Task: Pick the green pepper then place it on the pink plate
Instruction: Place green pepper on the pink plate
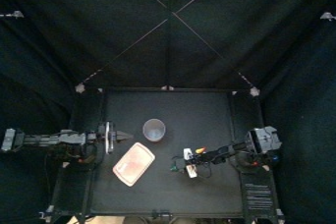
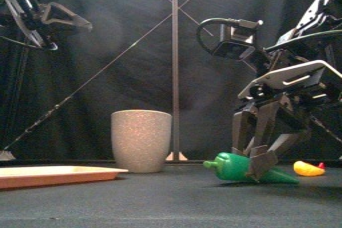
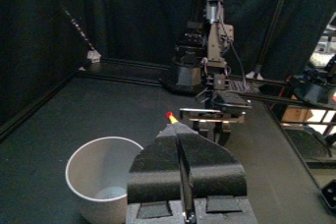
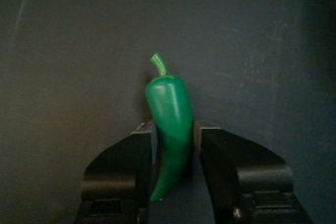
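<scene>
Green pepper (image 2: 238, 165): the right gripper (image 2: 265, 152) reaches down from the right and clamps it at the table (image 2: 134, 200); the left gripper (image 3: 184, 141) rests raised at left, jaws together.

Top view: scene recorded dim. Back curtain (image 1: 79, 31) rendered near black; table (image 1: 217, 115) lifted to dark grey. Pink tray (image 1: 134, 163) and grey cup (image 1: 155, 129) registered as brightest areas.
Front view: cup lit frontally, flanks at 3 and 9 o'clock darker.
Right wrist view: glossy sheen noted on green pepper (image 4: 168, 120), toward 9 o'clock edge.
Left wrist view: brighter patch recorded at 3 o'clock edge.
</scene>
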Available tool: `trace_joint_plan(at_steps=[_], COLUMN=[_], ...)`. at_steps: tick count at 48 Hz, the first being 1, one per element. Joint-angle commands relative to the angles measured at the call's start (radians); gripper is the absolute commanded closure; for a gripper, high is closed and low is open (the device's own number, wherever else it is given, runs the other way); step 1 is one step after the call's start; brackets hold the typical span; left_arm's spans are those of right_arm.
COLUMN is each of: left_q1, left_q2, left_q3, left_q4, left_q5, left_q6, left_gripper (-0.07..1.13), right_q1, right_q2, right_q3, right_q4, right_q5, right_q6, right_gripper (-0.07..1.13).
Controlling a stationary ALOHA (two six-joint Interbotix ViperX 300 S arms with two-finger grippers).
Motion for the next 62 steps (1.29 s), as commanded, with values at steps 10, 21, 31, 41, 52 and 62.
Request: trace_joint_plan(at_steps=[10, 21, 31, 41, 52, 62], left_q1=[0.003, 0.017, 0.021, 0.021, 0.021, 0.023], left_q2=[0.002, 0.003, 0.002, 0.002, 0.002, 0.002], left_q3=[-0.008, -0.003, -0.003, 0.003, 0.009, 0.017], left_q4=[-0.003, -0.003, -0.003, -0.003, -0.003, -0.002], left_q5=[-0.009, -0.009, -0.009, -0.005, -0.005, -0.003], left_q6=[0.003, 0.002, 0.003, 0.005, 0.005, 0.005], left_gripper=[1.02, 1.02, 1.02, 1.02, 1.02, 1.02], right_q1=[-0.002, -0.034, -0.064, -0.075, -0.1, -0.121], right_q2=[-0.02, 0.075, 0.245, 0.391, 0.483, 0.522], right_q3=[-0.212, -0.426, -0.635, -0.816, -0.957, -1.011], right_q4=[-0.002, -0.011, -0.005, -0.003, 0.009, 0.017], right_q5=[0.003, 0.005, 0.061, 0.196, 0.308, 0.324], right_q6=[0.002, -0.005, 0.002, 0.003, 0.003, 0.008], right_gripper=[0.39, 0.39, 0.39, 0.39, 0.39, 0.38])
